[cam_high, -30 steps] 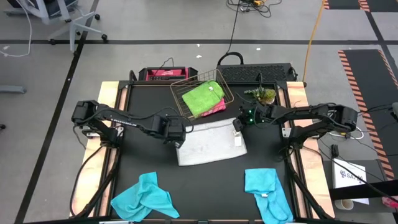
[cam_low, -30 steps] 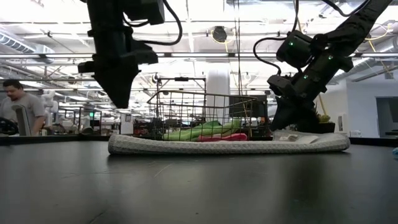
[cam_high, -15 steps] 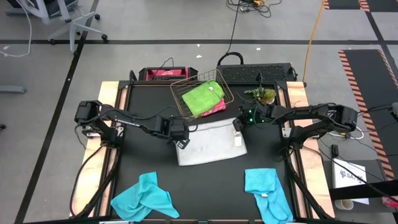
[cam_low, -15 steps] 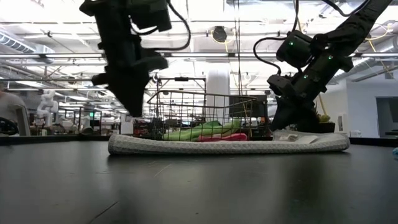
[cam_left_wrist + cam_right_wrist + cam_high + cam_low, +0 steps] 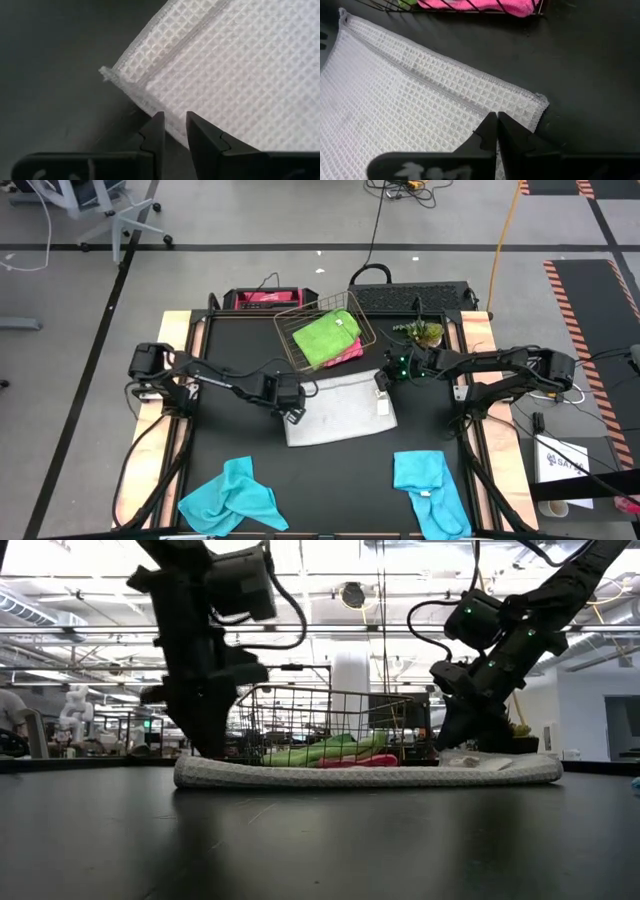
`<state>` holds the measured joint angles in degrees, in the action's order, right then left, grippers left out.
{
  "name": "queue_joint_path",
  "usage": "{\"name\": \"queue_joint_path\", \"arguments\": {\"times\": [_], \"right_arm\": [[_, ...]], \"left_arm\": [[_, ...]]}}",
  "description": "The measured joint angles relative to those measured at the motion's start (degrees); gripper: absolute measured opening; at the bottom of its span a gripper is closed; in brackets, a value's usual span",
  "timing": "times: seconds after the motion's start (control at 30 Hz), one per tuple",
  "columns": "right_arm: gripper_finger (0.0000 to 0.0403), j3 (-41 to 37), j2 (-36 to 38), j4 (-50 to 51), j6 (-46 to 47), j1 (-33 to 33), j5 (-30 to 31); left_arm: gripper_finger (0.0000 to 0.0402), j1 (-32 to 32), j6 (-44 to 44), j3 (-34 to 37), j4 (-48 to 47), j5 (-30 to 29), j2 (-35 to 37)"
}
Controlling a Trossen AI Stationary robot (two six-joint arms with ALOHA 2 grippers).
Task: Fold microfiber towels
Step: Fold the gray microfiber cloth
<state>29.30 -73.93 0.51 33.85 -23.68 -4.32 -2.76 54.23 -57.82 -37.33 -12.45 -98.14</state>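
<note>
1. The folding looks early. The light grey towel [image 5: 340,409] lies flat in the middle of the black counter [image 5: 230,440], apparently doubled over once into a rectangle; I judge it part-folded at most.
2. The left end effector [image 5: 291,411] is low at that towel's left edge. In the left wrist view its fingers [image 5: 199,135] stand a little apart, straddling the hem beside a corner, with nothing clamped between them yet.
3. The right end effector [image 5: 381,392] rests on the towel's far right corner with its fingers [image 5: 512,138] pressed together on the weave; whether it pinches a layer or only pins the cloth I cannot tell.
4. Two turquoise towels are crumpled at the near edge of the counter, one at the left [image 5: 230,496] and one at the right [image 5: 427,486]. Neither is folded.
5. The lime green towel [image 5: 326,336] and the pink towel [image 5: 347,354] under it sit in the copper wire basket [image 5: 297,325] at the far side, behind the grey one, not laid out.
6. The counter is matte black with pale wooden rails along its sides.
7. Beyond it is an open workshop with bright ceiling lights, a grey floor and a person at the far left of the low view.
</note>
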Motion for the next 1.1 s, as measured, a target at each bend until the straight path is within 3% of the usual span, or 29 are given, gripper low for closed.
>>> {"name": "queue_joint_path", "arguments": {"times": [0.33,0.6,1.1], "right_arm": [[0.0000,0.0,0.1,2.8,0.2,0.3,-0.2],[0.0000,0.0,0.3,5.5,2.3,2.5,-0.2],[0.0000,0.0,0.3,5.1,14.9,18.5,2.0]], "left_arm": [[0.0081,-1.2,0.3,0.0,3.5,1.0,-4.2],[0.0081,-3.8,3.1,0.1,1.1,1.4,-4.1],[0.0081,-12.4,11.4,0.1,0.8,2.8,-4.2]]}}
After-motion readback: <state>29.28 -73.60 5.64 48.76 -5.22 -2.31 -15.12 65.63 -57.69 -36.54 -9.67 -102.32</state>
